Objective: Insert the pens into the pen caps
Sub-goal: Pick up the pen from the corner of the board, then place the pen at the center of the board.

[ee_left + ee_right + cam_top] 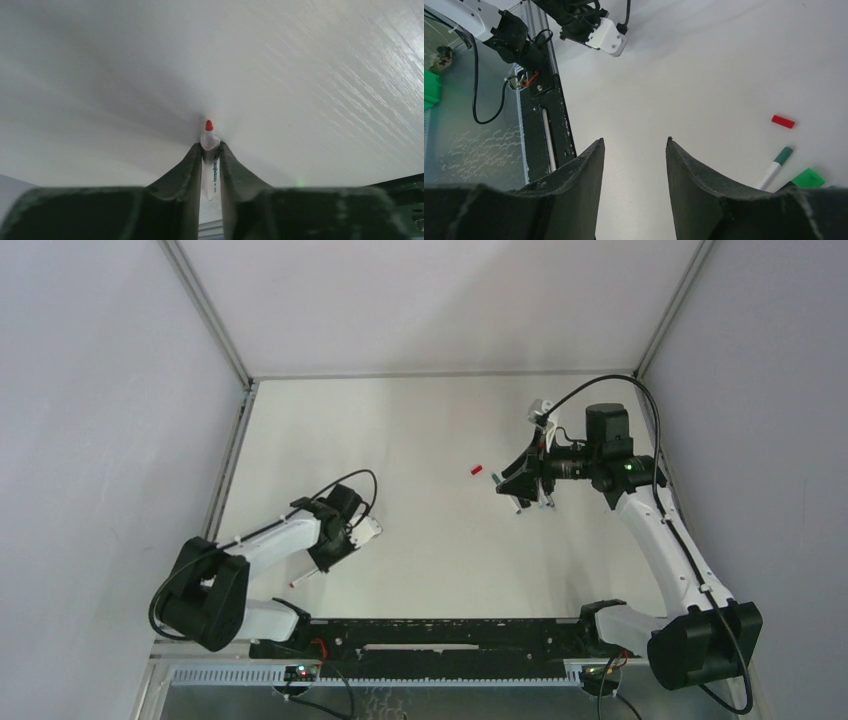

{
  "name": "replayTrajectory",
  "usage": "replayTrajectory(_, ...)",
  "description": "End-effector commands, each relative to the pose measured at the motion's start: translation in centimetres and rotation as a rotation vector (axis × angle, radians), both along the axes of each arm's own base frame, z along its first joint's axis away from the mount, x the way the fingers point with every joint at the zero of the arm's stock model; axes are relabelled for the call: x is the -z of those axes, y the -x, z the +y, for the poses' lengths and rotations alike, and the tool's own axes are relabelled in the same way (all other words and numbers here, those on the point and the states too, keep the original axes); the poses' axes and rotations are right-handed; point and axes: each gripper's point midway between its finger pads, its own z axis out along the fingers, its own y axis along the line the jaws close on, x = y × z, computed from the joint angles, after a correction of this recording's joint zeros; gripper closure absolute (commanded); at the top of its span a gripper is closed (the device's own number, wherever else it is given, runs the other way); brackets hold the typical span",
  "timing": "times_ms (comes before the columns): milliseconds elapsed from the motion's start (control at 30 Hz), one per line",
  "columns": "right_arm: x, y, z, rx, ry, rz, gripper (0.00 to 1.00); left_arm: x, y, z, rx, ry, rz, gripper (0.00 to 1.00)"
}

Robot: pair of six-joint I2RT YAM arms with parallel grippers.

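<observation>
Left end effector (210,146) pinches red-tipped pen (211,170) by its barrel on counter (325,75), so grasp step; right end effector (635,144) hangs half open, empty, near red cap (783,121); next probably needs lifting pen, lining tip up with cap.

White table (430,440), grey walls (90,390)

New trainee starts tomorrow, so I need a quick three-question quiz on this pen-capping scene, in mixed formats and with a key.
1. True or false: the right pincer holds a pen.
2. What colour is the tip of the pen gripped by the left pincer? A blue, B red, C green.
3. Fill in: the red cap lies loose on the ___.
Key: 1 false; 2 B; 3 table.
</observation>
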Motion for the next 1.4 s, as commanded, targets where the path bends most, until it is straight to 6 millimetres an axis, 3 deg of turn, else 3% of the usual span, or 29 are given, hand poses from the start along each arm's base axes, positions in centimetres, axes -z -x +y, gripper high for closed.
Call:
replayTrajectory(0, -0.8, 0.7, -0.3, -0.016, -0.027, -0.014, 0.45, 0.4, -0.9, -1.0, -0.044, 0.051, 0.020, 0.83)
replayTrajectory(167, -0.8, 0.6, -0.7, -0.012, -0.035, -0.009, 0.45, 0.3, -1.4, -1.6, -0.049, 0.071, 0.024, 0.99)
replayTrajectory(333, -0.7, 0.4, -0.9, -0.003, -0.029, -0.017, 0.45, -0.8, -4.2, -3.4, -0.088, 0.108, -0.005, 1.00)
replayTrajectory(467, -0.3, 0.0, -1.1, 0.009, -0.015, -0.015, 0.45, -1.9, -6.5, -6.5, -0.069, 0.162, -0.032, 1.00)
replayTrajectory(600, 0.1, -0.6, -1.6, 0.034, -0.004, -0.007, 0.45, -3.9, -9.4, -11.3, -0.022, 0.236, -0.115, 1.00)
replayTrajectory(767, 0.6, -1.4, -2.4, 0.067, 0.003, 0.005, 0.45, -6.4, -12.6, -16.9, -0.186, 0.324, -0.196, 1.00)
replayTrajectory(900, 0.8, -1.9, -3.0, 0.091, 0.004, 0.012, 0.45, -6.0, -12.3, -21.3, -0.411, 0.412, -0.176, 1.00)
replayTrajectory(1100, 0.9, -2.3, -3.9, 0.119, 0.001, 0.020, 0.45, -6.0, -8.7, -29.2, -0.575, 0.628, -0.085, 1.00)
replayTrajectory(1200, 1.0, -2.3, -3.8, 0.115, -0.003, 0.030, 0.45, -6.5, -8.0, -33.5, -0.627, 0.811, -0.047, 1.00)
replayTrajectory(1367, 1.2, -2.9, -4.7, 0.150, -0.007, 0.048, 0.45, -4.8, -7.2, -35.9, -0.762, 0.904, 0.035, 1.00)
